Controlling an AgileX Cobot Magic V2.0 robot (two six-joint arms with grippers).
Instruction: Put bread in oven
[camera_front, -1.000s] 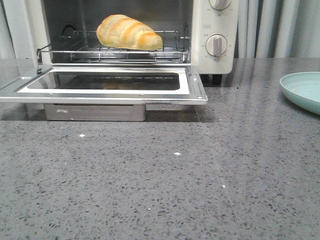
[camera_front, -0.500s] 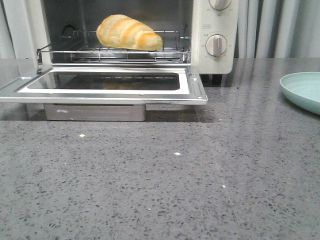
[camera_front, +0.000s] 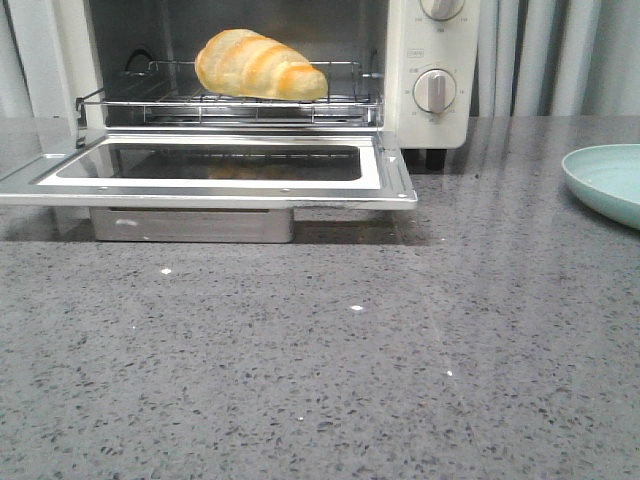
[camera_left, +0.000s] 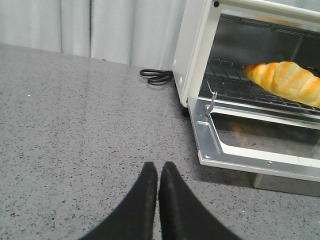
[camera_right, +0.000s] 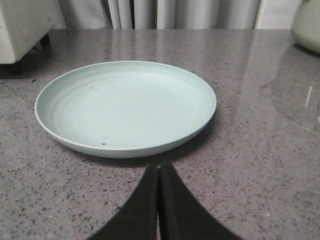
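Observation:
The bread (camera_front: 260, 66), a golden-yellow striped roll, lies on the wire rack (camera_front: 230, 100) inside the cream-white oven (camera_front: 432, 60); it also shows in the left wrist view (camera_left: 285, 80). The oven's glass door (camera_front: 210, 170) is dropped open flat. My left gripper (camera_left: 158, 167) is shut and empty, low over the counter in front of the oven's left corner (camera_left: 192, 65). My right gripper (camera_right: 158, 167) is shut and empty, just before the rim of a pale green plate (camera_right: 125, 107). Neither gripper shows in the front view.
The pale green plate (camera_front: 605, 180) sits at the right edge of the grey speckled counter (camera_front: 320, 360). A black cord (camera_left: 156, 76) lies coiled behind the oven's left side. Curtains hang behind. A pale rounded vessel (camera_right: 307, 25) stands beyond the plate.

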